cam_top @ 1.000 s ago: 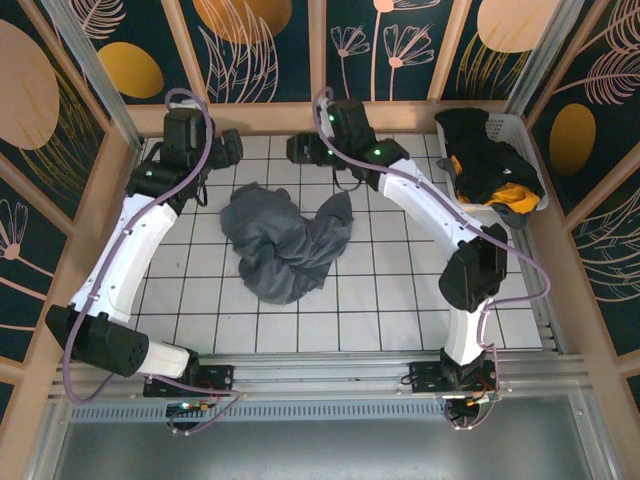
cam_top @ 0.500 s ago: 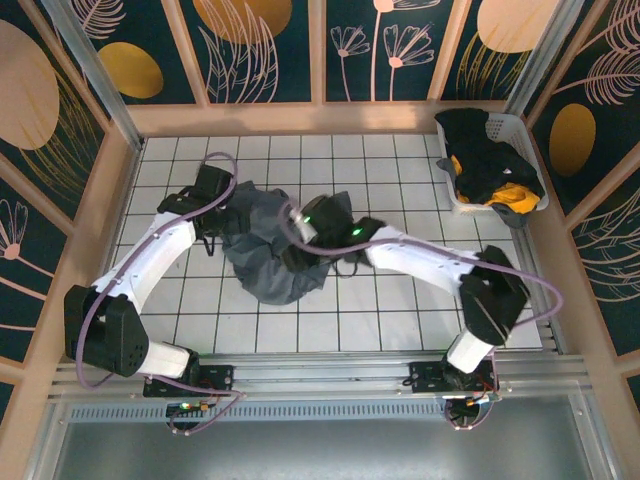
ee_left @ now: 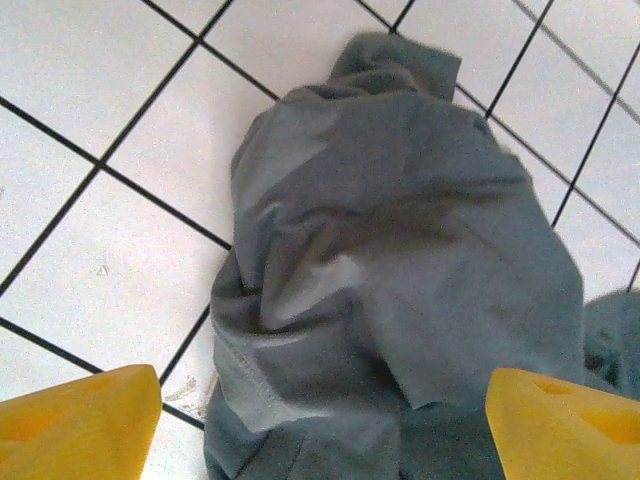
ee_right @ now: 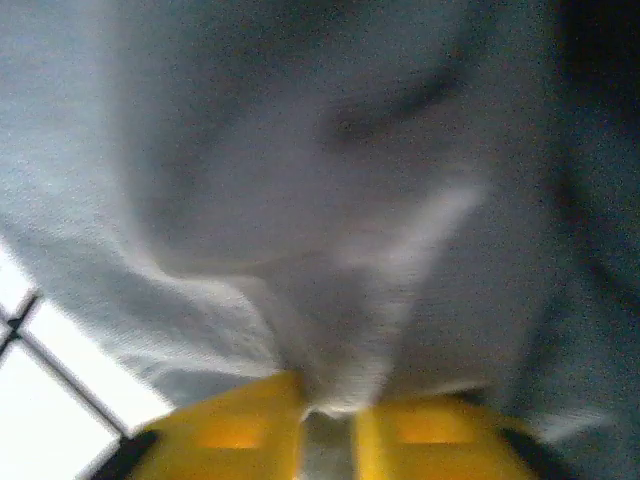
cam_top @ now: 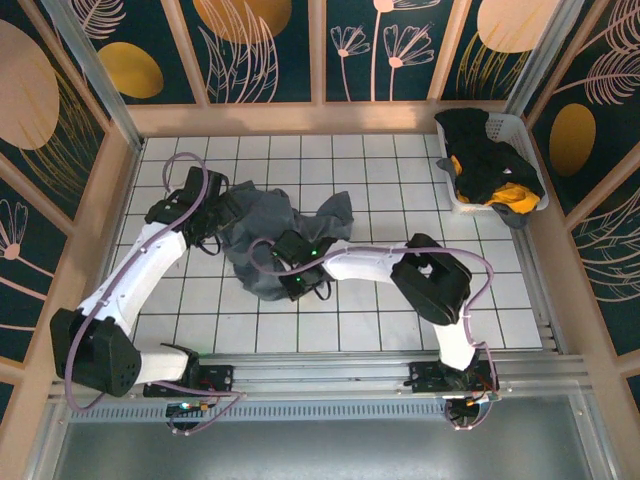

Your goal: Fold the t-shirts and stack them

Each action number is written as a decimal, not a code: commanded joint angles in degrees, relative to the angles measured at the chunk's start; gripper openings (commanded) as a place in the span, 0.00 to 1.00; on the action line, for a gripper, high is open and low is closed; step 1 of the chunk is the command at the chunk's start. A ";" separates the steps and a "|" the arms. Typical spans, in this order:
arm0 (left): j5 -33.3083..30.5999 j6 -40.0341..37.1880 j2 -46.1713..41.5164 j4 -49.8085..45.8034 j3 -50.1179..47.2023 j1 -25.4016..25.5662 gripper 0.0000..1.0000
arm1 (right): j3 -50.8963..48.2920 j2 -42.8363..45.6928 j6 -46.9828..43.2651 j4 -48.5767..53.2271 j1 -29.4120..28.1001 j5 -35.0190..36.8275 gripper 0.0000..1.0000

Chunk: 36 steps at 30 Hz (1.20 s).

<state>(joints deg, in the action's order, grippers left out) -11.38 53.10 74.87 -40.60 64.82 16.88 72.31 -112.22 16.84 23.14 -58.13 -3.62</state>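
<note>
A slate-grey t-shirt (cam_top: pixel 262 238) lies crumpled on the white tiled table, left of centre. My left gripper (cam_top: pixel 216 214) hovers over its left edge. In the left wrist view the left gripper (ee_left: pixel 325 435) is open, its yellow fingertips (ee_left: pixel 85 420) spread either side of the grey t-shirt (ee_left: pixel 400 250) and touching nothing. My right gripper (cam_top: pixel 288 274) is down on the shirt's near part. In the right wrist view the right gripper (ee_right: pixel 330 425) is shut on a pinched fold of the grey t-shirt (ee_right: pixel 340 300). Black and orange-yellow t-shirts (cam_top: pixel 482 160) lie heaped in the basket.
The white laundry basket (cam_top: pixel 533 165) stands at the far right corner against the wooden wall. Wooden walls ring the tiled table (cam_top: pixel 400 160). The right arm's elbow (cam_top: pixel 435 282) juts over the near right tiles.
Both arms swung in from the far edge and the right one came down on the grey t-shirt. The right gripper's jaws went from open to shut on a fold of it.
</note>
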 commanded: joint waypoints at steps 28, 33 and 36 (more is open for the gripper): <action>10.75 -2.76 2.92 7.59 0.58 -1.10 0.81 | -4.95 12.46 0.83 -5.14 2.51 2.33 0.66; 9.12 -2.06 2.33 5.76 0.00 -1.93 0.81 | 1.50 2.71 -0.73 -4.35 -0.67 7.44 0.66; 8.48 -1.18 0.95 4.32 -0.53 -3.81 0.81 | 3.85 -0.11 -1.93 -5.25 -0.67 8.71 0.69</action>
<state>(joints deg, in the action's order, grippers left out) -0.97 50.87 77.32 -33.32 63.44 14.70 72.71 -111.28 16.84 19.49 -59.22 1.96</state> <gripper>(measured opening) 0.809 0.683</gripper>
